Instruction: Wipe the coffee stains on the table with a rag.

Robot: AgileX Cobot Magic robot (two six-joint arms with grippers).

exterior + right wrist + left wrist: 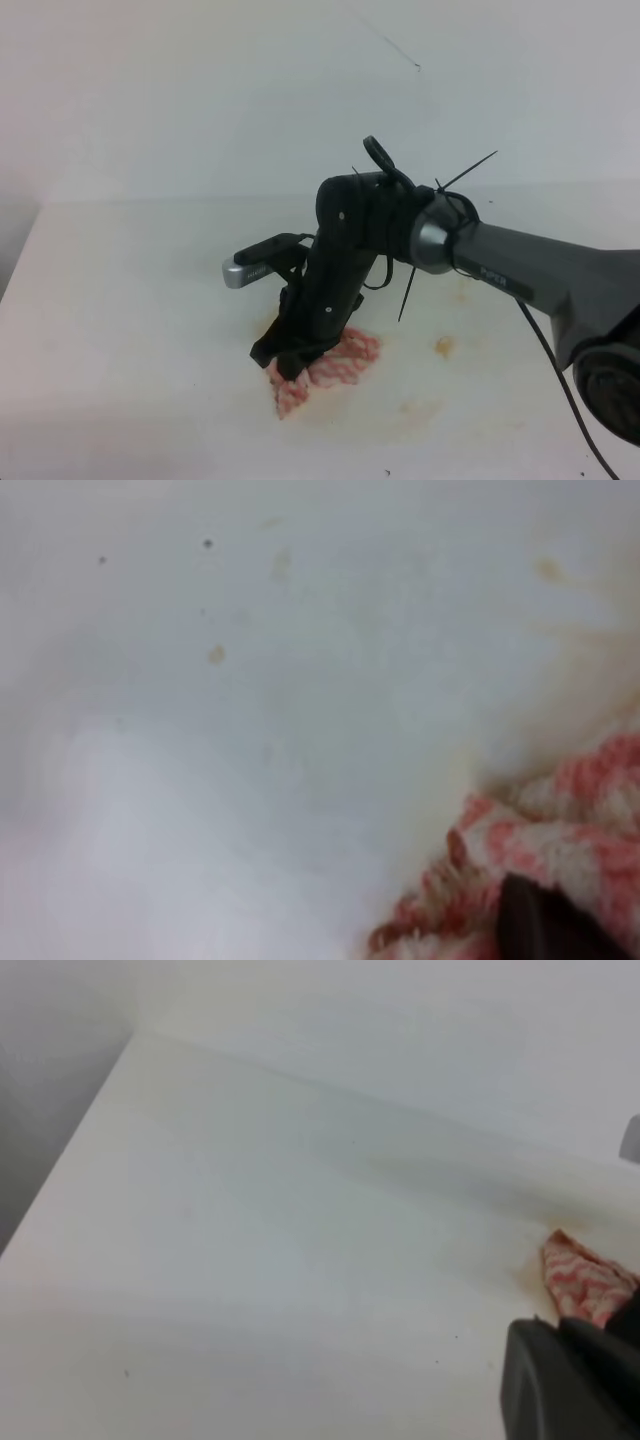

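The table (130, 330) is seen as a wide white surface, and the right arm (520, 275) is stretched across it from the right edge of the high view toward the middle. The right gripper (290, 362) is pointed down and is pressed onto the rag (345, 362), which lies bunched just in front of the middle of the table. The rag's red-pink and white zigzag cloth is spread out from under the gripper toward the right and the near side. How far the jaws are parted cannot be told, since the fingertips are buried in the cloth and hidden by the wrist; a firm hold on the rag cannot be confirmed either, only contact from above. The stains (443, 346) are seen as a small amber spot to the right of the rag, with pale tan smears nearer the front edge and a faint brown tint at the rag's left border. In the right wrist view the rag (560, 840) fills the lower right corner, a dark fingertip (540, 925) is laid on it, and tan specks (216, 655) are scattered on the table (200, 810). In the left wrist view the rag (585, 1280) is seen at the right edge beside a dark gripper part, with a brownish trace along its left side; the left gripper's dark fingertips are shown at the bottom right. No containers are visible.
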